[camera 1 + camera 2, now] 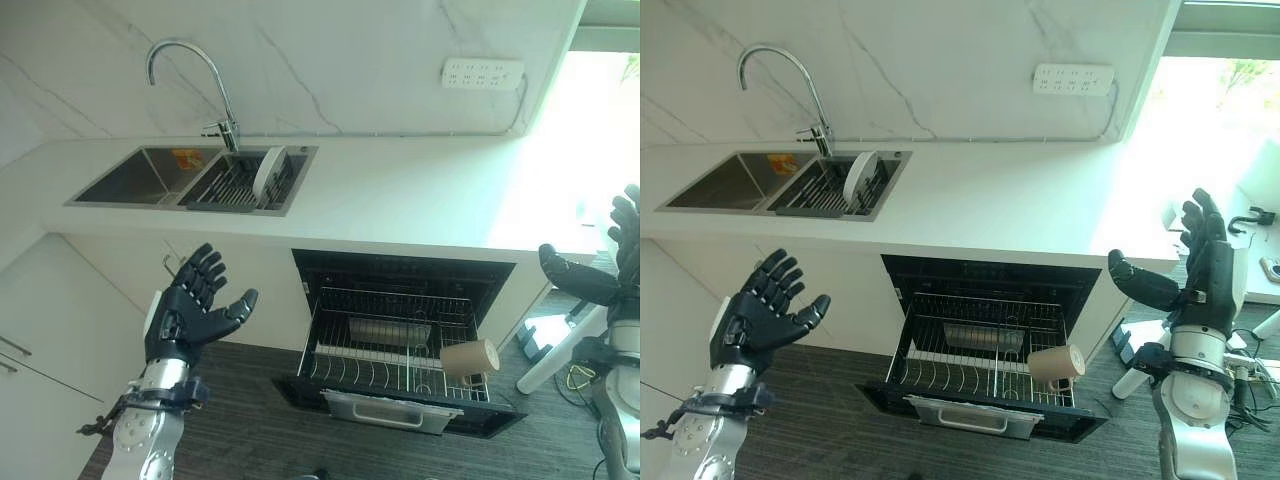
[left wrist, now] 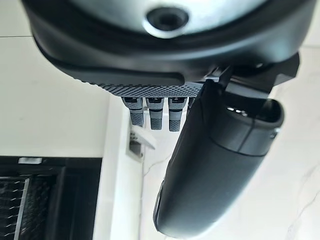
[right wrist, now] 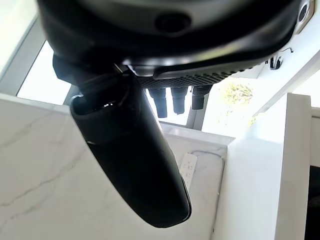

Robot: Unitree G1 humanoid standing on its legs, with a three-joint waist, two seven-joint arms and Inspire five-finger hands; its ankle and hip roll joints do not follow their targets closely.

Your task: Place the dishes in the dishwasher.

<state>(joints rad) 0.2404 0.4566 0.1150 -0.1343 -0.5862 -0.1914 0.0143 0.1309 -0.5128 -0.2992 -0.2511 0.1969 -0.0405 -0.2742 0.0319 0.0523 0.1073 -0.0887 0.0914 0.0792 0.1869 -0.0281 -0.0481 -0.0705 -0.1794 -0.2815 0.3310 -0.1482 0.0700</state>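
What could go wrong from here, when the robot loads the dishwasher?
1. The white plate stands on edge in the sink rack; a poor grasp may drop it.
2. The cup lies on its side at the pulled-out dishwasher rack's corner; a bump may knock it off.

Both head views looked down from above at the white worktop (image 1: 400, 190), the sink (image 1: 140, 175) and the open dishwasher (image 1: 990, 350), sharing nearly the same scene. Each wrist view sat very close behind its own hand: past the left fingers (image 2: 156, 112) lay marble wall, and past the right fingers (image 3: 177, 99) a socket strip (image 3: 189, 167).
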